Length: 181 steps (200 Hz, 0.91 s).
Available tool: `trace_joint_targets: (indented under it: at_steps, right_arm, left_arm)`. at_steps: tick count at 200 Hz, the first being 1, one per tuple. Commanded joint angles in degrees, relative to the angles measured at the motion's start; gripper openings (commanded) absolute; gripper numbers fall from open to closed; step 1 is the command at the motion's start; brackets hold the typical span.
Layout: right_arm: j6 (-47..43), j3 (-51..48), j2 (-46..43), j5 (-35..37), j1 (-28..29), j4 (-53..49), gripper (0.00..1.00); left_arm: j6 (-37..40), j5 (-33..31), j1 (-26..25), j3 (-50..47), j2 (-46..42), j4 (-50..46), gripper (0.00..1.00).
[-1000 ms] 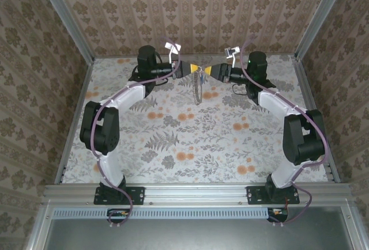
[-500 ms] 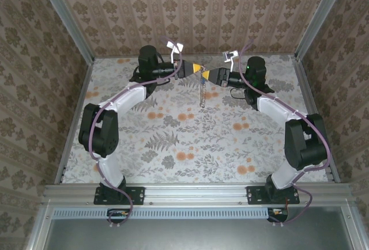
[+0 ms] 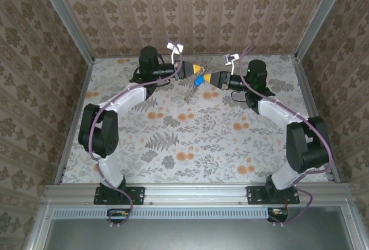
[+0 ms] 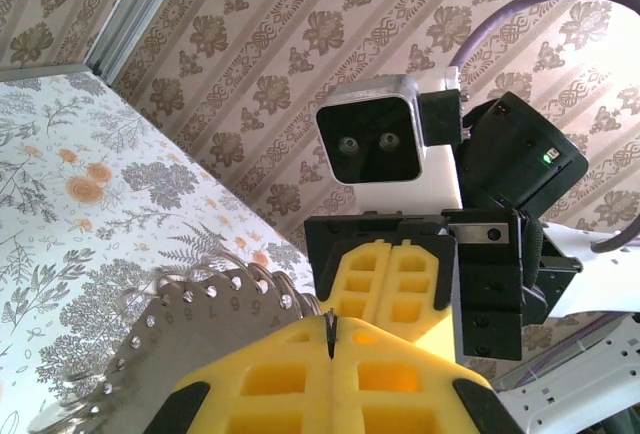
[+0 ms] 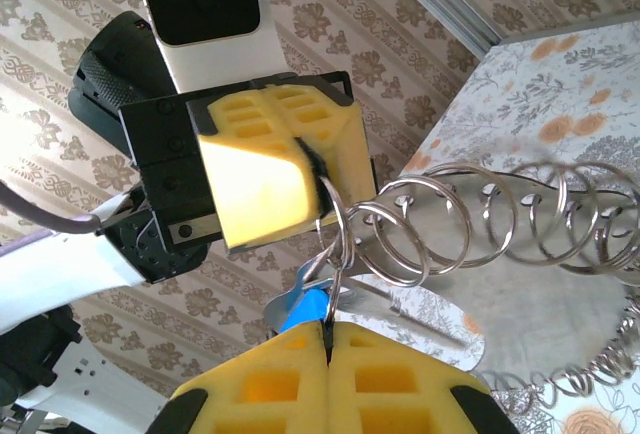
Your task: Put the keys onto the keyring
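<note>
In the top view my left gripper (image 3: 199,69) and right gripper (image 3: 205,78) meet tip to tip above the far middle of the table. The keyring (image 3: 189,93), a silvery plate edged with wire rings, hangs below them. In the left wrist view my left gripper (image 4: 330,326) is shut on a thin ring at the end of the keyring (image 4: 190,339). The right wrist view shows my right gripper (image 5: 327,332) shut on the keys (image 5: 303,311), a blue head with a silvery blade on a small ring. That ring touches the end ring of the keyring (image 5: 430,229). The blue keys (image 3: 198,81) show between the grippers.
The flowered table top (image 3: 190,140) lies well below both grippers. Patterned walls (image 3: 196,8) and metal corner posts (image 3: 66,19) close in the back and the sides. Purple cables (image 3: 173,51) loop over both wrists.
My right gripper has shut and shifted slightly toward the near side of the table. The blue keys now show between the grippers. The hanging keyring has swung to the left.
</note>
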Motion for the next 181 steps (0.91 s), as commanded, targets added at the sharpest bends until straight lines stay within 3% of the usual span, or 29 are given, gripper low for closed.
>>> trace_joint_targets:
  at_steps: [1, 81, 142, 166, 181]
  right_arm:
    - [-1.18, -1.21, -2.4, -0.19, 0.88, 0.77, 0.0]
    - [-5.03, 0.17, -2.4, 2.46, 5.09, -5.05, 0.0]
    - [-6.77, 0.22, -2.88, 3.12, 5.13, -7.84, 0.0]
    - [-8.48, -1.74, -5.69, 3.25, 4.07, -10.92, 0.28]
    - [-9.68, -3.93, -8.75, 3.33, 2.98, -12.98, 0.36]
  left_arm:
    - [0.05, -1.56, 0.09, -0.29, -4.28, 2.41, 0.0]
    - [0.19, -4.17, -3.24, -2.29, -6.13, 3.37, 0.0]
    - [-1.03, -5.81, -3.69, -4.84, -6.05, 6.12, 0.0]
    - [-1.89, -6.52, -3.17, -5.86, -6.05, 7.78, 0.0]
    - [-2.79, -6.7, -2.73, -6.68, -6.06, 9.39, 0.0]
